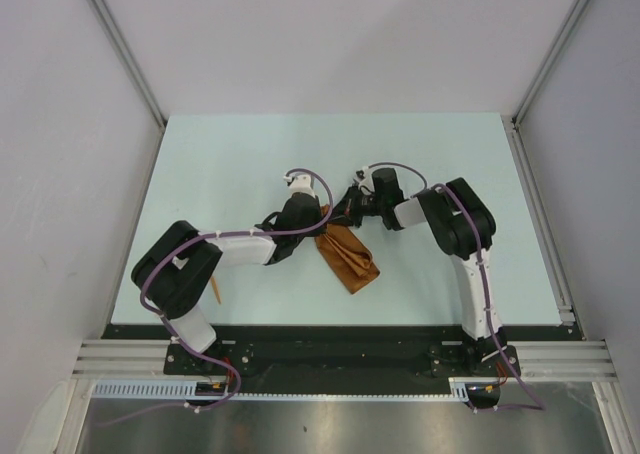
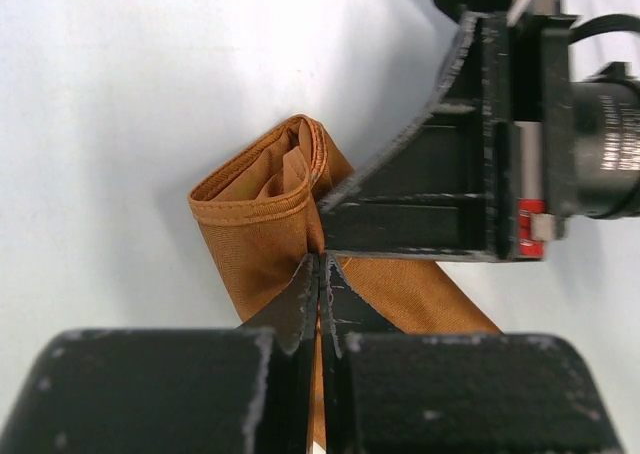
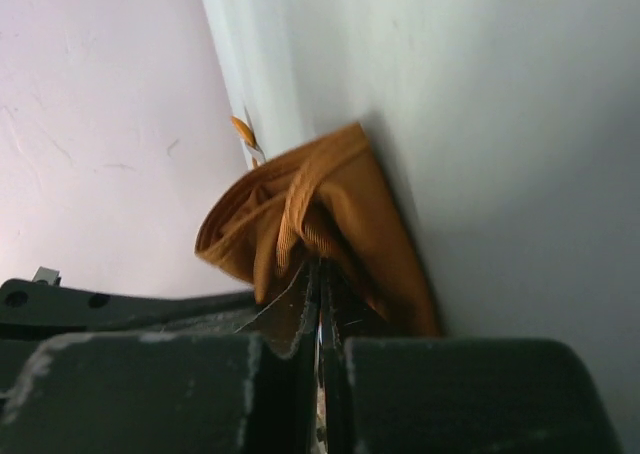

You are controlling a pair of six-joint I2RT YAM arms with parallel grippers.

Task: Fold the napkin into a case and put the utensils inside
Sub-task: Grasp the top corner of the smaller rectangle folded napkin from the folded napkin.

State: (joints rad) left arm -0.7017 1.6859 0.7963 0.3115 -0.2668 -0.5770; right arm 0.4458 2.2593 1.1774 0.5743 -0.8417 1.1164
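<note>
The rust-orange napkin (image 1: 347,257) lies bunched in a narrow folded strip at the table's middle, its far end raised between both arms. My left gripper (image 1: 322,215) is shut on that end's cloth (image 2: 255,224), fingertips pinched together (image 2: 320,266). From the opposite side my right gripper (image 1: 346,207) is shut on the same end (image 3: 340,189), jaws closed at the fold (image 3: 320,270); its black finger (image 2: 420,199) shows in the left wrist view. One slim orange utensil (image 1: 215,292) lies beside the left arm's base. A small orange piece (image 3: 243,132) shows beyond the cloth in the right wrist view.
The pale blue table (image 1: 240,164) is walled by white panels on the left, far and right sides. A black rail (image 1: 330,332) runs along the near edge by the arm bases. The left arm's elbow (image 1: 180,264) sits low near the utensil.
</note>
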